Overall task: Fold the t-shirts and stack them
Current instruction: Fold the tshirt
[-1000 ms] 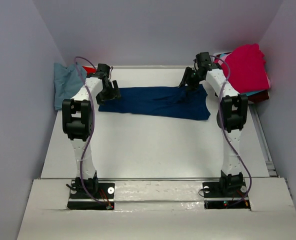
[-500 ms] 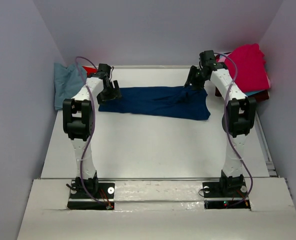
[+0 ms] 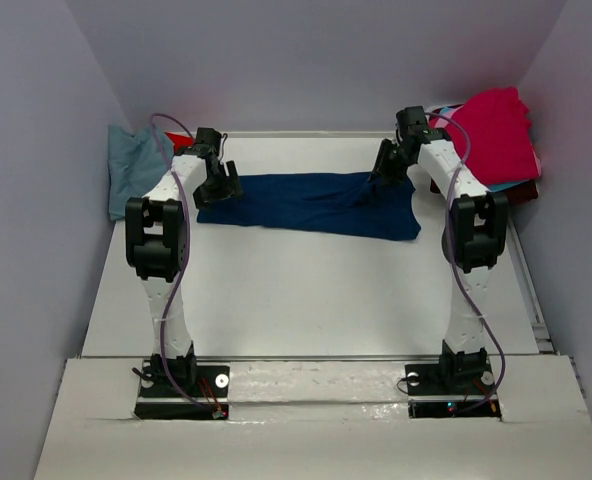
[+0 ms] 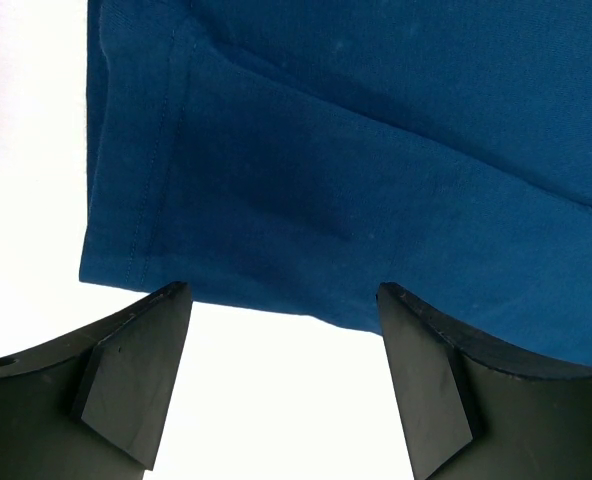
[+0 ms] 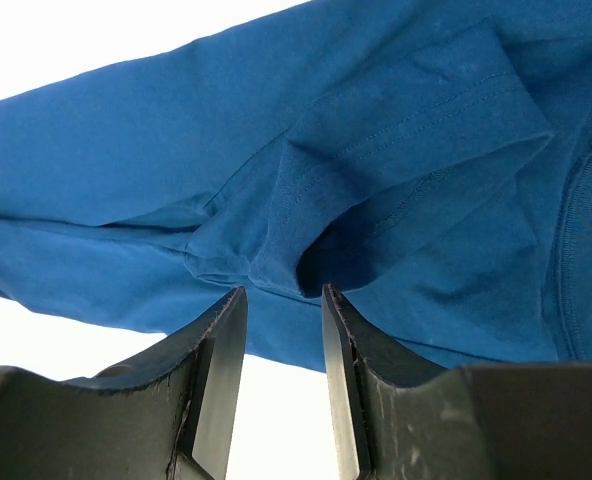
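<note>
A navy t-shirt (image 3: pixel 306 203) lies folded into a long band across the far half of the table. My left gripper (image 3: pixel 219 186) hovers at its left end, open. In the left wrist view the hemmed edge of the navy cloth (image 4: pixel 376 150) sits just beyond my left gripper (image 4: pixel 283 300), with bare table between the fingers. My right gripper (image 3: pixel 384 172) is low over the shirt's right end. In the right wrist view a raised sleeve fold of the shirt (image 5: pixel 396 150) lies just past my right gripper (image 5: pixel 283 292), whose jaws stand narrowly apart with nothing clamped.
A blue-grey tee (image 3: pixel 131 165) is bunched against the left wall at the back. A pile topped by a red tee (image 3: pixel 496 135) sits at the back right corner. Walls close in both sides, and a metal rail (image 3: pixel 528 290) runs along the right edge.
My right gripper has shifted slightly over the shirt's right end and its jaws have narrowed. The left arm and the shirt have not moved.
</note>
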Controlling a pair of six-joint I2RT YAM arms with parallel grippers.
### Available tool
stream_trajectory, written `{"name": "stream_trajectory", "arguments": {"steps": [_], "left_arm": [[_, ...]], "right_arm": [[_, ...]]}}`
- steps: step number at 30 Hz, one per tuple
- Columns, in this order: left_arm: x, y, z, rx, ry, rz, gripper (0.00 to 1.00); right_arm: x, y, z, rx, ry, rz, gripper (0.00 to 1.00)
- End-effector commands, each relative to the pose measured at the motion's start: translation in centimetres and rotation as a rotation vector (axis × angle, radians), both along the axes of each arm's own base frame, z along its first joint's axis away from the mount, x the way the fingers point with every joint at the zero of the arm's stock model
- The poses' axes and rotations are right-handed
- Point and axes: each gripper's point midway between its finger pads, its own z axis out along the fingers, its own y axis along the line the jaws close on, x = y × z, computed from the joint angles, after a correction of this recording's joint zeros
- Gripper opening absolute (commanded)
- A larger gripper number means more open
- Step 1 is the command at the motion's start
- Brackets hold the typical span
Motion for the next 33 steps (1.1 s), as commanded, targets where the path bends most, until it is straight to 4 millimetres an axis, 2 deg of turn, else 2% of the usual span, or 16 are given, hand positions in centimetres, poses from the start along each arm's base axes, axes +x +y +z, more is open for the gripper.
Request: {"name": "stream_trajectory", "arguments": {"steps": [1,20,30,33], "left_arm": [[0.0,0.0,1.3,0.007,-0.029,-0.008,0.86],[-0.2,0.0,0.8,0.010,-0.020,-0.007,0.86],[-0.3,0.1,0.6,0.012,-0.018,-0.007,0.86],[-0.3,0.1,0.5,0.012,-0.015,-0.007,0.86]], "right_arm": [[-0.1,0.4,-0.2,0.023,0.016,0.006,0.42],[-0.5,1.3,-2.8,0.066,0.080,0.019,0.41],[0.1,2.1,-3.4,0.108,0.098,0.037,0.32],[0.5,2.4,-3.2,0.118,0.093,0.037,0.22]]}}
